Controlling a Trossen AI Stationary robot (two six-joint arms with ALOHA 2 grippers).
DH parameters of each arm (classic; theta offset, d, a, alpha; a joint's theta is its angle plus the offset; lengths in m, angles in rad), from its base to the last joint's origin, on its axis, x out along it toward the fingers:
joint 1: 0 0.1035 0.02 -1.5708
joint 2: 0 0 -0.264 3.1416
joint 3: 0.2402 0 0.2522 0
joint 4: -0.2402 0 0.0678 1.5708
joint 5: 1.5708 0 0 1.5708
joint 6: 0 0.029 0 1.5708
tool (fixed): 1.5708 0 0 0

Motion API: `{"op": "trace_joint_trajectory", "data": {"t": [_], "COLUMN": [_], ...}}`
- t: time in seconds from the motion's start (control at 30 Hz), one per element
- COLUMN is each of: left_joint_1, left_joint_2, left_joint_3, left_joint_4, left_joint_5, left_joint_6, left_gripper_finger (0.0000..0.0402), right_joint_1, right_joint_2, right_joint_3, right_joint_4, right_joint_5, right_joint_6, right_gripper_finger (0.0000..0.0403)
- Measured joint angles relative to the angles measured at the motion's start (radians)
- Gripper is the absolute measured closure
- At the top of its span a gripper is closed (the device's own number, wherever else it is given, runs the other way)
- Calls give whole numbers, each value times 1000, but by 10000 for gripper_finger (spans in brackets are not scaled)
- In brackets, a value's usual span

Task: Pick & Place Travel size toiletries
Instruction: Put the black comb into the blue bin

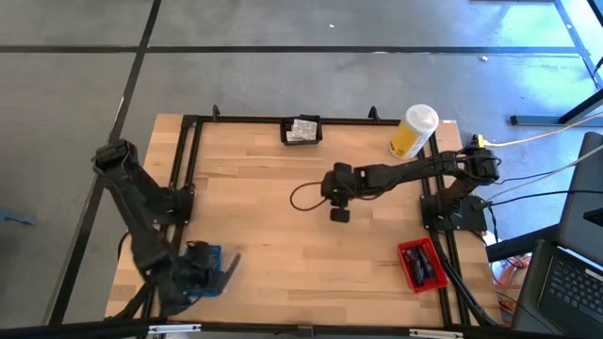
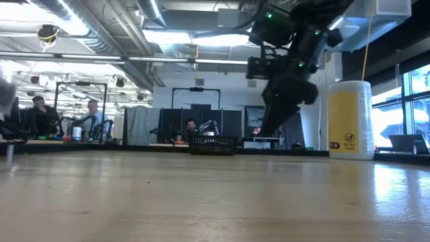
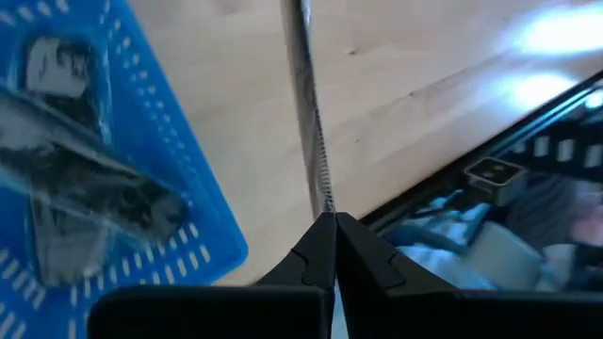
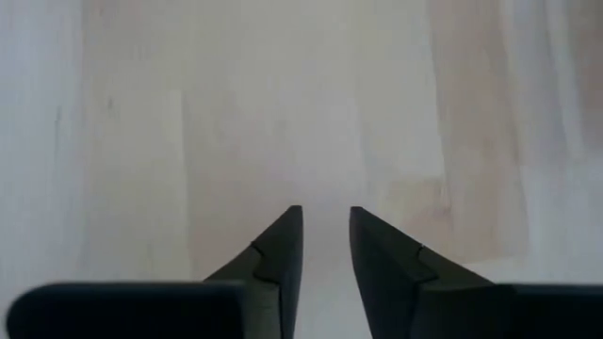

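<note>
My left gripper (image 3: 327,218) is at the table's near left corner, beside the blue tray (image 1: 209,268), and is shut on a slim grey stick (image 3: 309,113). In the high view the stick (image 1: 230,266) juts out past the tray's right edge. Silvery sachets and grey sticks (image 3: 66,179) lie in the blue tray (image 3: 203,226). My right gripper (image 4: 325,218) hangs over bare wood at the table's middle (image 1: 339,215), fingers a little apart and holding nothing. More sachets (image 1: 303,129) lie in a black basket at the far edge. My left gripper pinches the slim grey stick at one end (image 3: 325,202) between its two fingertips. The stick runs on straight ahead of the fingers, in line with them. It is over the wood next to the blue tray; whether its far end touches the table, I cannot tell.
A tall yellow container with a white cap (image 1: 413,132) stands at the far right. A red tray (image 1: 421,266) with dark items sits near the right edge. A black frame (image 1: 193,141) borders the table. Bare wood lies between the arms. People sit in the room beyond (image 2: 91,121).
</note>
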Motion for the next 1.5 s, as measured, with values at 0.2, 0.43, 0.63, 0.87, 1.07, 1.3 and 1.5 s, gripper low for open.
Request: {"op": "trace_joint_trajectory", "data": {"t": [0.2,0.43,0.63,0.87,1.07,1.3,1.5], "left_joint_1": [-86,-118,-119,-109,-81,-53,-42], "left_joint_2": [-12,-12,15,107,197,248,269], "left_joint_3": [41,273,332,328,328,328,328], "left_joint_4": [-35,-337,-481,-487,-522,-564,-571], "left_joint_5": [-31,11,64,118,249,237,236], "left_joint_6": [-109,-122,-127,-134,-133,-129,-47], "left_gripper_finger": [400,400,400,400,400,400,390], "right_joint_1": [-55,-93,-94,-94,-91,-91,-91], "right_joint_2": [0,0,0,0,0,0,0], "right_joint_3": [0,0,0,0,0,0,0], "right_joint_4": [50,132,130,129,129,129,137], "right_joint_5": [-7,-94,-116,-117,-135,-138,-138], "right_joint_6": [-53,-72,-64,-62,-47,-24,-39], "right_gripper_finger": [304,314,328,339,344,337,327]}}
